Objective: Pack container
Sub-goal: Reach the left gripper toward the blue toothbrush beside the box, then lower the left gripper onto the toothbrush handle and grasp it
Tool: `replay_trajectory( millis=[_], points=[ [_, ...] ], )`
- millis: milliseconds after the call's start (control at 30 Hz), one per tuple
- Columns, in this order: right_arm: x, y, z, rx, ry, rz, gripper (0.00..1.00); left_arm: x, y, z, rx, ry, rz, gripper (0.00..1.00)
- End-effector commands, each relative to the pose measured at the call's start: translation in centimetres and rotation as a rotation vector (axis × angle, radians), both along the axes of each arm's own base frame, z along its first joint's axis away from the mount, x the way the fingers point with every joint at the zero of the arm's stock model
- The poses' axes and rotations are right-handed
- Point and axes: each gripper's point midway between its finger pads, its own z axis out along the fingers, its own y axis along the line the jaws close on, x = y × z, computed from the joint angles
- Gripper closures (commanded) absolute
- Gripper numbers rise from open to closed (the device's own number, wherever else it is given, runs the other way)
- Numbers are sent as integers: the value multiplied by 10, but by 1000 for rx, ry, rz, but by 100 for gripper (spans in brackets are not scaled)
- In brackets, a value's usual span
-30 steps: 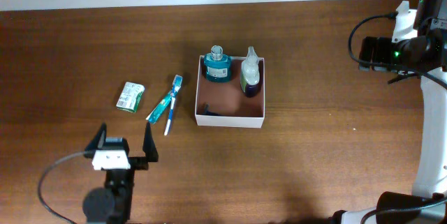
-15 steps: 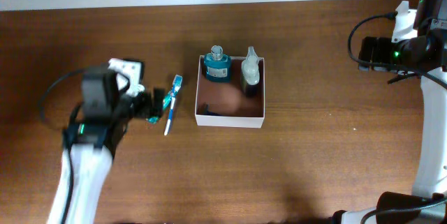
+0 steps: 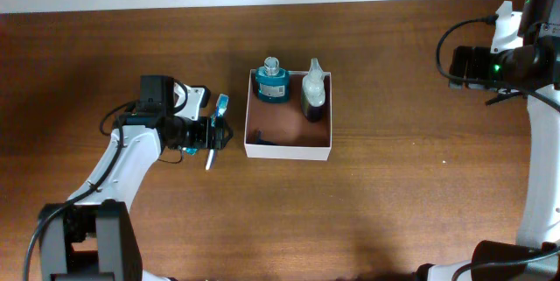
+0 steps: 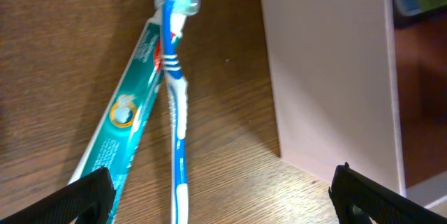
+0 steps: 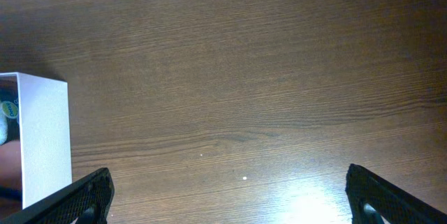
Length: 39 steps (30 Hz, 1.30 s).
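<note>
Between the wide-open jaws of the left gripper (image 4: 223, 199) lie a toothbrush (image 4: 178, 112) and a toothpaste tube (image 4: 126, 126). The container (image 4: 328, 70) sits just to its right, holding a teal bottle (image 3: 272, 87) and a pale bottle (image 3: 313, 93). The right gripper (image 5: 230, 203), also open and empty, hovers over the table (image 5: 244, 77), with the container well to its left.

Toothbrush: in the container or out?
Out. The toothbrush lies on the table beside the toothpaste tube, outside the white wall of the container.

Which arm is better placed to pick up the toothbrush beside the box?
Left. The left gripper, open, hovers over the toothbrush beside the container; the right gripper sits far on the container's other side.
</note>
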Motion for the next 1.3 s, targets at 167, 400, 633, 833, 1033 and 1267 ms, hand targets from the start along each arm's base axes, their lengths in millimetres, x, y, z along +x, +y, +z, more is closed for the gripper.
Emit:
replay_trajectory(
  millis=[167,400,633,833,1033,1267],
  points=[
    [1,0,2,9,-7,-9,1,10,3,-1,190,-53,10,6],
    [1,0,2,9,-7,-9,1,17,-2,0,388,-117,49,21],
    [1,0,2,9,-7,-9,1,21,-7,3,399,-147,55,30],
    [1,0,2,9,-7,-9,1,25,-4,3,398,-154,78,47],
    [1,0,2,9,-7,-9,1,26,-5,-5,401,-141,75,63],
    [1,0,2,9,-7,-9,1,25,-4,-15,405,-116,79,69]
  ],
)
